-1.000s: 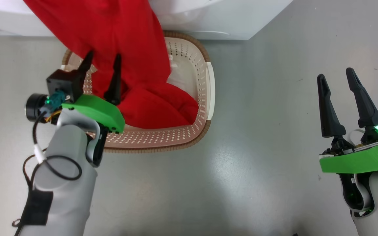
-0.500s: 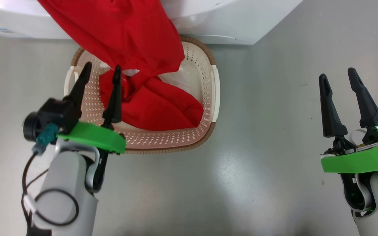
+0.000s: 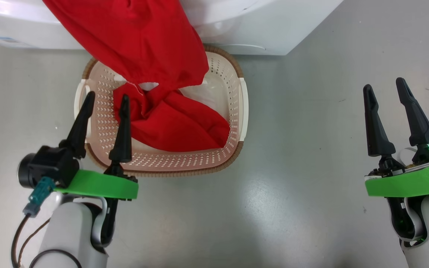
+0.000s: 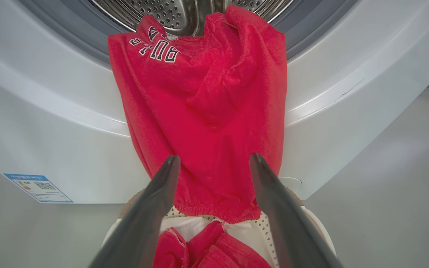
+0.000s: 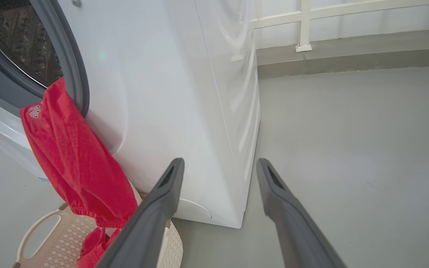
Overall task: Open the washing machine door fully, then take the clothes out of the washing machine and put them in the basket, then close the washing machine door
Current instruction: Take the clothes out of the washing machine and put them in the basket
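Half of the red clothes point(image 3: 143, 56) lay in the basket point(image 3: 184, 160) in the middle of the head view. The other half hung down from the washing machine point(image 3: 259, 22) at the top. In the left wrist view the cloth's top end sat on the edge of the steel drum point(image 4: 169, 15). So the taking out looked only part done, and the door was yet to be shut. The left gripper point(image 3: 107, 95) stood at the lower left by the basket, fingers apart, holding nothing. The right gripper point(image 3: 383, 83) stood at the right over the grey floor point(image 3: 304, 149), fingers apart too. The hanging cloth would block the door.
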